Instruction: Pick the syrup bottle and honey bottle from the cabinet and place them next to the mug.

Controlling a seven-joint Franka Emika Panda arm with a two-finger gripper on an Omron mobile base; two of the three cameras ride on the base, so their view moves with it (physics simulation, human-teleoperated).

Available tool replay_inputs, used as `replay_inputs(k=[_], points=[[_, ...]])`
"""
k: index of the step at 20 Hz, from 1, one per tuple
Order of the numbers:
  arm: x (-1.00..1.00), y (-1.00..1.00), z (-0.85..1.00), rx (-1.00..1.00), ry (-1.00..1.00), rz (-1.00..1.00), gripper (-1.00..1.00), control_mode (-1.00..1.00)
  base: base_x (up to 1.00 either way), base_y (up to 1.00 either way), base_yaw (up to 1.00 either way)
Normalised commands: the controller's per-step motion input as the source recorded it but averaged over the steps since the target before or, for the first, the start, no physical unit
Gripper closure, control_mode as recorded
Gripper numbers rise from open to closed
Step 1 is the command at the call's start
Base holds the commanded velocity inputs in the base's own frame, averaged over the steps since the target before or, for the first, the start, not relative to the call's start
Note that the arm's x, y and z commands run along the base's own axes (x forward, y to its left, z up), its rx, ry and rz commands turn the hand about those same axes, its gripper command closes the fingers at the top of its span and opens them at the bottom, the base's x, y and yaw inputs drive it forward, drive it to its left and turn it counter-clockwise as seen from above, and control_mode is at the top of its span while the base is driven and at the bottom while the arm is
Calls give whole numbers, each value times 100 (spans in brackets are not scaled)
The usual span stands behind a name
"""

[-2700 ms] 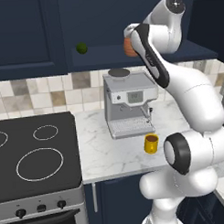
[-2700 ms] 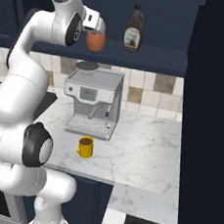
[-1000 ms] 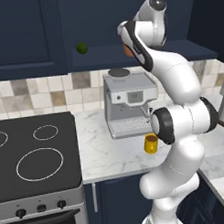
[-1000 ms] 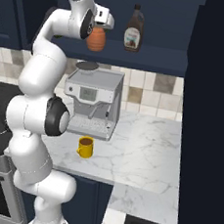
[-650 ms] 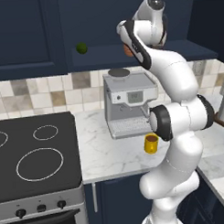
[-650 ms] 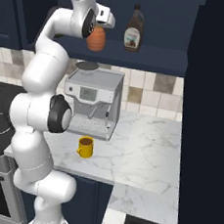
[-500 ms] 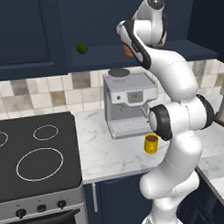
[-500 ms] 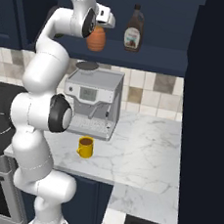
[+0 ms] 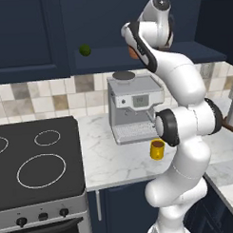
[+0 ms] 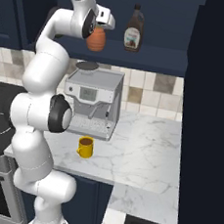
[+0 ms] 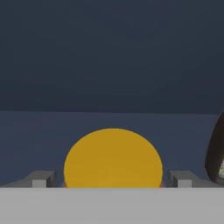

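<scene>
The honey bottle (image 10: 96, 40), squat and orange, stands on the open shelf of the navy cabinet (image 10: 154, 60). My gripper (image 10: 100, 27) hangs right above it, open. In the hand view its yellow lid (image 11: 113, 158) lies between my two fingertips (image 11: 41, 179), and I cannot tell whether they touch it. The syrup bottle (image 10: 133, 35), tall and dark brown, stands upright on the same shelf a little to the right, and its edge (image 11: 216, 153) shows in the hand view. The yellow mug (image 10: 85, 147) sits on the marble counter in front of the coffee machine. In the left base view my arm hides most of the honey bottle (image 9: 132, 52).
A grey coffee machine (image 10: 93, 102) stands on the counter (image 10: 144, 152) under the shelf. A black stove (image 9: 34, 159) lies left of the counter. A small green round thing (image 9: 85, 50) sits on the shelf's left part. A dark tall unit (image 10: 214, 120) bounds the right side.
Since the earliest frames the arm has swung round and brought the hand over the honey bottle. Over the last second it has barely moved, and the jaws stay open.
</scene>
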Motion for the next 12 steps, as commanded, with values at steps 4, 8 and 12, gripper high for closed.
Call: replay_inputs(k=[4,8,12], points=[[0,0,-8,0,0,0,-100,-100,0,0,0],[0,0,0,0,0,0,-100,-100,0,0,0],[0,0,0,0,0,0,100,-100,0,0,0]])
